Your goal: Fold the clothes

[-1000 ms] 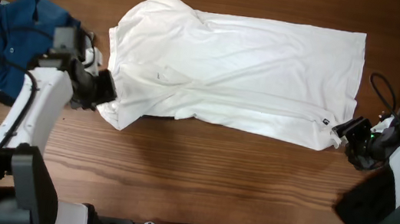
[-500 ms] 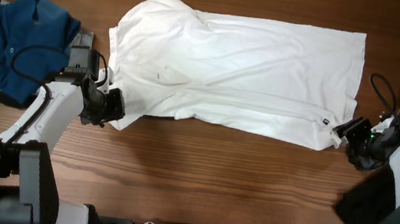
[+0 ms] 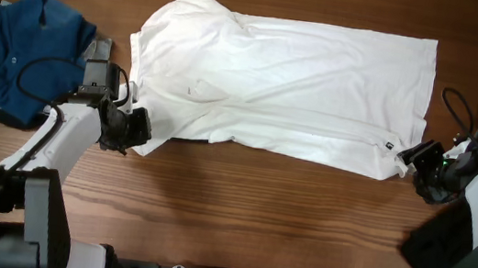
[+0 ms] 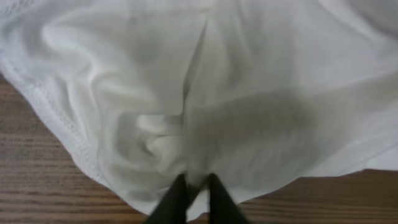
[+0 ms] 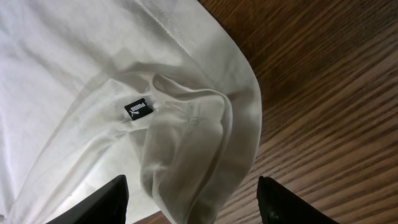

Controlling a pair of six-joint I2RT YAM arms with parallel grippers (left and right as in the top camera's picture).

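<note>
Pinching sleeve edge of white shirt (image 3: 282,84) in narrow left gripper (image 4: 197,194); straddling hem corner beside label (image 5: 138,109) with wide-open right gripper (image 5: 199,199), likely about to tug sleeve edge out to the left and let go.

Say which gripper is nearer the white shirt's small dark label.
Right. The right gripper sits open just beside the small dark label at the white shirt's hem corner; the left gripper pinches the far sleeve end.

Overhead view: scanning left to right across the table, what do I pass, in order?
blue garment → left gripper, pinching the sleeve edge → white shirt → right gripper, open at the shirt's hem corner
</note>
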